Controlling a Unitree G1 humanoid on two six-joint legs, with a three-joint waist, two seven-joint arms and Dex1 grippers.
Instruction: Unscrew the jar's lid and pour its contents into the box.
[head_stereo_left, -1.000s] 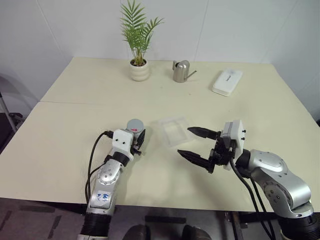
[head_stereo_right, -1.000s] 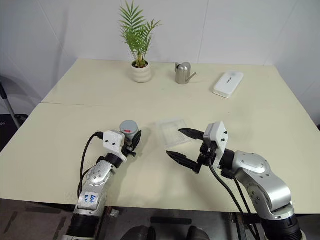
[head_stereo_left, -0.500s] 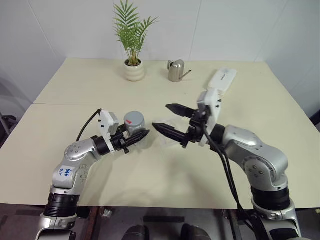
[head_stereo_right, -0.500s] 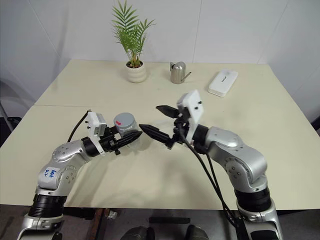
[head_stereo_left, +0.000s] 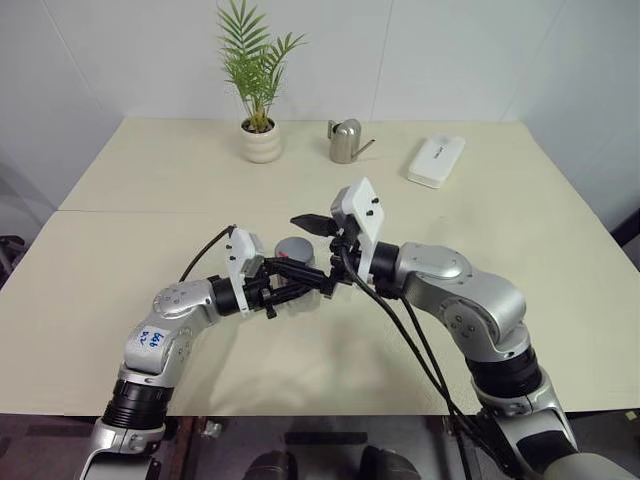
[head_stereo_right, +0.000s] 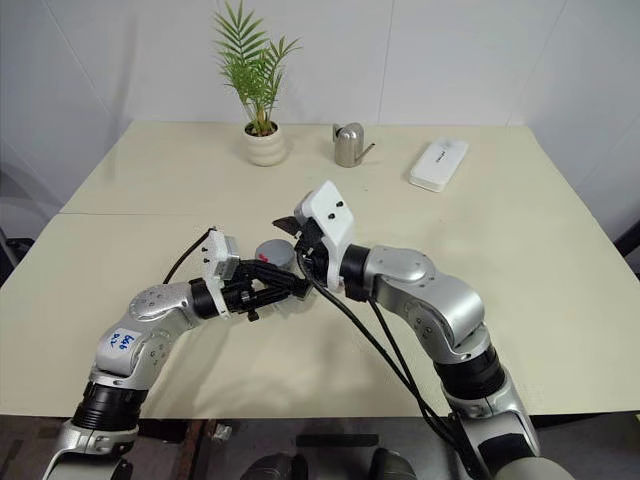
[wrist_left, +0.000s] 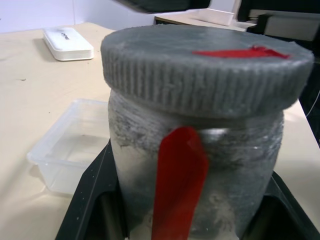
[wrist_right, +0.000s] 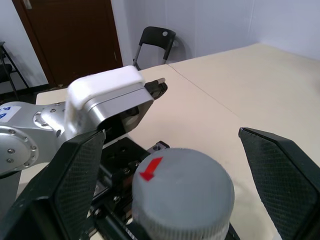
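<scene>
My left gripper (head_stereo_left: 298, 284) is shut on the jar (wrist_left: 195, 170), a frosted grey body with a red stripe, and holds it upright above the table. The grey ribbed lid (wrist_left: 205, 65) sits on the jar and carries a red mark. Coming in from the right, my right gripper (head_stereo_left: 312, 252) is open, with one black finger on each side of the lid (wrist_right: 182, 186) and a gap to it on both sides. The clear box (wrist_left: 70, 150) lies on the table just behind the jar. The frosted wall hides the contents.
A potted palm (head_stereo_left: 258, 140), a metal watering can (head_stereo_left: 345, 143) and a white oblong case (head_stereo_left: 436, 161) stand along the table's far side. Beyond the table are a black chair (wrist_right: 156, 42) and a brown door (wrist_right: 70, 35).
My left arm has lifted the jar and swung it right, towards the middle. My right gripper, still open, has moved left until its fingers straddle the lid. The camera has shifted too.
</scene>
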